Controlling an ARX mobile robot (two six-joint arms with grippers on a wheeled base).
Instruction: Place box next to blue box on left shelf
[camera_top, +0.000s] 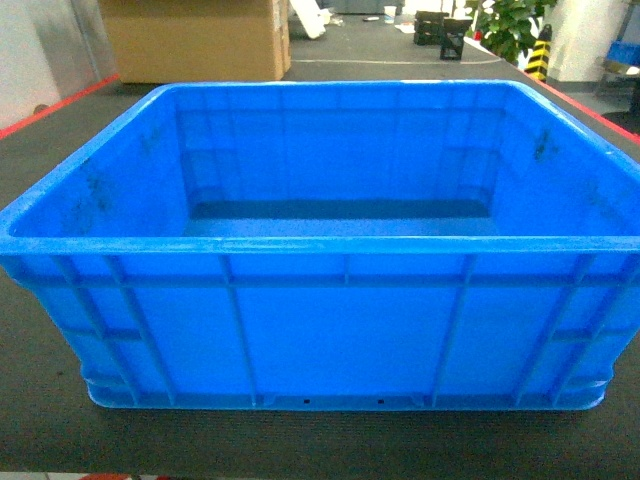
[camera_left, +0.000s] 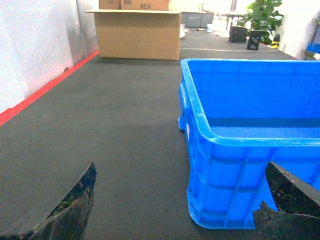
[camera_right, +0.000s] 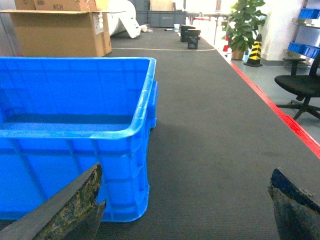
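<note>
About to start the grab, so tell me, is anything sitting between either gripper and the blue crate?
Nothing visible does. The left gripper and right gripper have open jaws flanking the box's near corners, with only bare dark mat between.

Bare dark mat is seen all along the box's 9 o'clock side, and the same at 3 o'clock, so room is left there for a gripper on either flank. Way off at 11 o'clock the lane is blocked by a cardboard carton. A potted plant and office chair are parked past the red edge line around 1–2 o'clock.
</note>
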